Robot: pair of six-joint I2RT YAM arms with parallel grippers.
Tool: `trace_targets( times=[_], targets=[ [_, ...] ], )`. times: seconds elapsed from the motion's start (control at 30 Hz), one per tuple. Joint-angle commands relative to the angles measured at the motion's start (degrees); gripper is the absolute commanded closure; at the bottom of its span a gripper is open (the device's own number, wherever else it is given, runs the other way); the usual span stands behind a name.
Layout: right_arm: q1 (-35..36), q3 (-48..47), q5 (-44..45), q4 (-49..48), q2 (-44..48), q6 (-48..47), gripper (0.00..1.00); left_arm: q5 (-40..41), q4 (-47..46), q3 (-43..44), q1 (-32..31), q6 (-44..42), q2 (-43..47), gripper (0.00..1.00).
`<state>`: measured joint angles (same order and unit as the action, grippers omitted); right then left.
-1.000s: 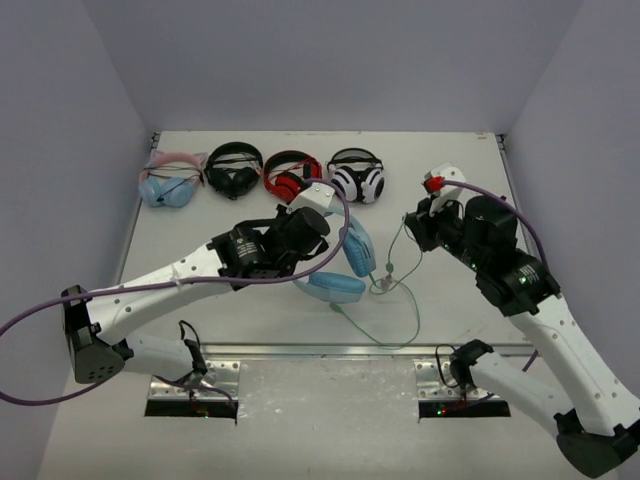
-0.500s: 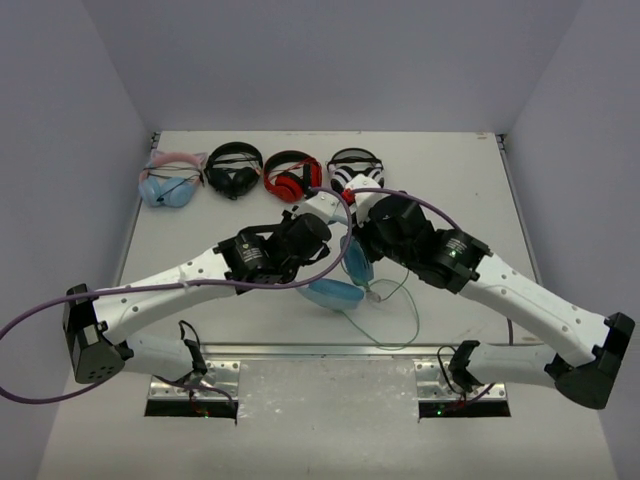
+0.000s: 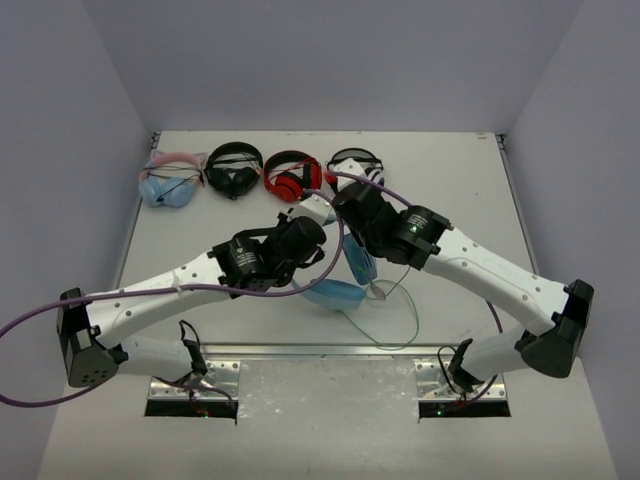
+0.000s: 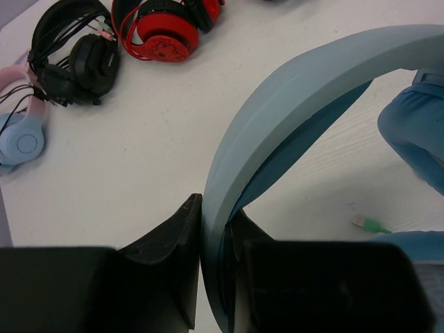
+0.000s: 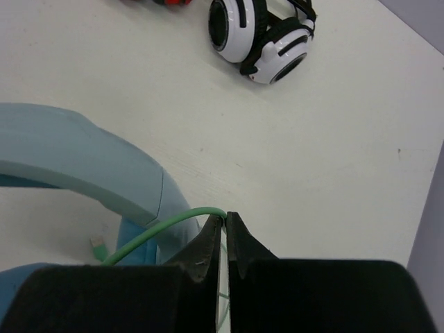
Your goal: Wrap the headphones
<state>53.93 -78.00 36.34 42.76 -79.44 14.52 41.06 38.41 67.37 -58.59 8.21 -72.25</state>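
Note:
The sky-blue headphones (image 3: 336, 292) are held up at the table's middle, ear cups hanging low. My left gripper (image 3: 316, 210) is shut on their plain blue headband (image 4: 291, 90), which runs between its jaws (image 4: 211, 208). My right gripper (image 3: 345, 203) sits right beside it, above the headband (image 5: 83, 166), and is shut on the thin mint-green cable (image 5: 159, 232). The cable arcs from the jaws (image 5: 224, 218) down to the left. The rest of the cable lies in a loose loop (image 3: 412, 318) on the table, its plug (image 4: 368, 223) near an ear cup.
Along the back lie a pale blue pair with pink cat ears (image 3: 170, 182), a black pair (image 3: 233, 168), a red pair (image 3: 288, 175) and a white-and-black pair (image 5: 260, 35), which the right arm partly hides in the top view. Walls stand on three sides.
My right arm has swung from the right side to the middle, bringing the cable over the headband next to my left gripper. The left arm has barely moved.

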Motion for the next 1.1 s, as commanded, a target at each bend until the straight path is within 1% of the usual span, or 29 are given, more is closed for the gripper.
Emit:
trace_targets(
  times=[0.0, 0.07, 0.17, 0.3, 0.53, 0.83, 0.97, 1.07],
  targets=[
    [0.7, -5.6, 7.4, 5.6, -3.8, 3.2, 0.99, -0.3, -6.3, 1.0, -0.8, 2.0, 2.6, 1.0],
    [0.6, -6.0, 8.6, 7.0, -5.1, 4.7, 0.99, -1.1, -6.8, 0.8, -0.8, 2.1, 3.3, 1.0],
    [0.7, -4.3, 9.3, 5.4, -4.2, 5.3, 0.99, -1.2, -6.8, 0.4, -0.8, 2.0, 4.8, 1.0],
    [0.7, -6.1, 9.8, 7.8, -5.7, 7.1, 0.99, -3.5, -7.9, -0.1, -0.8, 1.8, 7.4, 1.0],
    [0.4, -6.6, 7.7, 7.9, -6.7, 8.5, 0.99, -7.1, -10.6, -1.5, -0.8, 0.9, 10.7, 1.0],
    [0.5, -6.4, -2.7, 4.3, -2.7, 9.7, 0.99, -0.1, -7.4, -0.1, -0.8, 3.0, 7.2, 1.0],
    [0.5, -7.2, -4.6, 4.8, -1.8, 9.9, 0.99, 2.7, -6.2, 0.7, -0.8, 4.4, 5.2, 1.0],
    [0.5, -5.2, -5.7, 3.6, 0.3, 9.6, 0.98, 4.0, -5.4, 1.1, -0.8, 5.1, 4.1, 1.0]
  ],
)
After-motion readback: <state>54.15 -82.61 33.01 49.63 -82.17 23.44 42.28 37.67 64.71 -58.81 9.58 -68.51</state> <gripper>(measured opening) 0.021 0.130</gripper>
